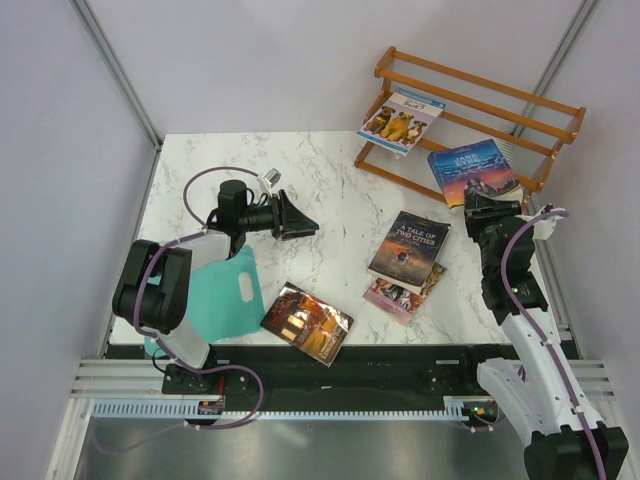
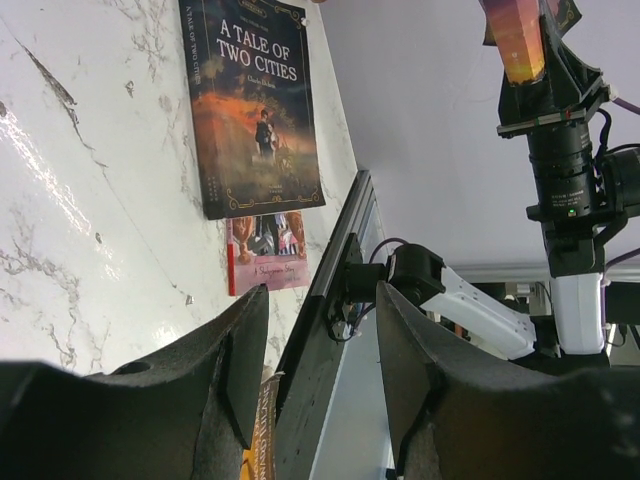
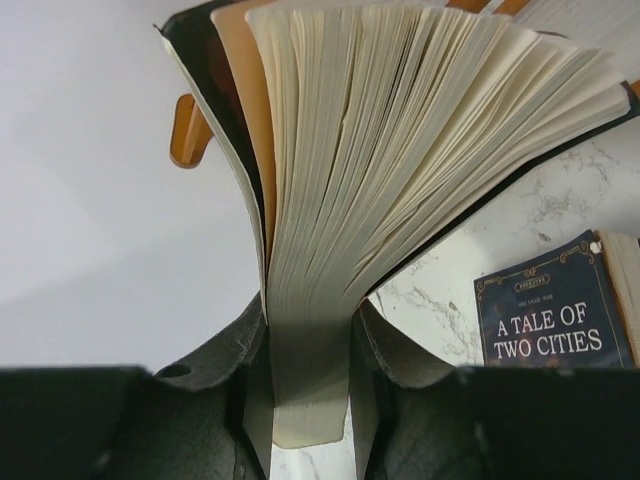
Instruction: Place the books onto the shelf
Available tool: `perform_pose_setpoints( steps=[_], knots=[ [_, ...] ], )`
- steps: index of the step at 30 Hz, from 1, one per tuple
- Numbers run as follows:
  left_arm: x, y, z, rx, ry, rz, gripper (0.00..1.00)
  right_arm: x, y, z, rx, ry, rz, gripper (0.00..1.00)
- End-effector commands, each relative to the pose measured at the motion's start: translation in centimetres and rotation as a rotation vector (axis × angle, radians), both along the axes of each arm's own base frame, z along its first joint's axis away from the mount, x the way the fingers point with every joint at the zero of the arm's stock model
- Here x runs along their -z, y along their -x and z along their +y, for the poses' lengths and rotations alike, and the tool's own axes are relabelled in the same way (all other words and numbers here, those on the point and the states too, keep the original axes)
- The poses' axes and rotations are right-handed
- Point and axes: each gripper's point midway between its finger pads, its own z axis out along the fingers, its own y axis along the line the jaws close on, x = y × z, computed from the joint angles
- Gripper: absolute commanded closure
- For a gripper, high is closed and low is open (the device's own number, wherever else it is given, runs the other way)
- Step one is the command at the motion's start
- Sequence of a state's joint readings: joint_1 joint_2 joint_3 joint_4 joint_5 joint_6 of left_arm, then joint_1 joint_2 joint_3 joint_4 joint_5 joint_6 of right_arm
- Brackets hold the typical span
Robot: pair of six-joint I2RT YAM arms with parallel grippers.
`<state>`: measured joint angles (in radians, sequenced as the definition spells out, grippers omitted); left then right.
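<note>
Shelf [image 1: 485, 81] well apart from teal sheet [image 1: 225, 300]

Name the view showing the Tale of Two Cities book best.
Left wrist: the Tale of Two Cities book is large with a readable title. Top external shows it whole but small; right wrist catches only a corner.

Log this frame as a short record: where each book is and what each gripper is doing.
on shelf: dog book
right gripper: shut on Jane Eyre book, near the shelf
left gripper: open, empty, above the table
flat on table: A Tale of Two Cities, overlapping pink-purple book; red-brown book near front edge
other: teal sheet by left arm
</note>
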<state>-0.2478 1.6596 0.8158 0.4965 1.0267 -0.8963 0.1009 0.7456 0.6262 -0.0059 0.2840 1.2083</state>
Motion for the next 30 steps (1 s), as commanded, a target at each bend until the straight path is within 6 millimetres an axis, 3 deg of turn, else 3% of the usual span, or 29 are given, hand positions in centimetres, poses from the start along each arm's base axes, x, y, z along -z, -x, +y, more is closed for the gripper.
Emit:
perform_pose_setpoints(
  steps=[1,10,14,15,18,30],
  knots=[
    [-0.2,0.1,0.1,0.021,0.014,-0.03,0.46,-10.2,0.6,-1.6,0.047,-0.065,-0.361,1.0],
    [0.5,0.4,0.1,0.027,0.013,-0.015,0.46,-10.8,-0.8,-2.0,0.032,-0.092,-0.423,1.0],
    [0.9,0.5,0.1,0.025,0.011,-0.01,0.46,-8.8,-2.0,-2.1,0.037,-0.105,-0.387,1.0],
    [1.0,0.5,0.1,0.028,0.012,-0.006,0.46,-8.7,-2.4,-3.1,0.065,-0.106,-0.402,1.0],
    [1.1,0.6,0.1,0.028,0.012,-0.004,0.46,-6.5,-3.6,-3.7,0.075,-0.133,-0.382,1.0],
    [1.3,1.0,0.2,0.04,0.014,0.001,0.46,-7.0,-5.7,-4.9,0.114,-0.128,-0.459,1.0]
  ],
)
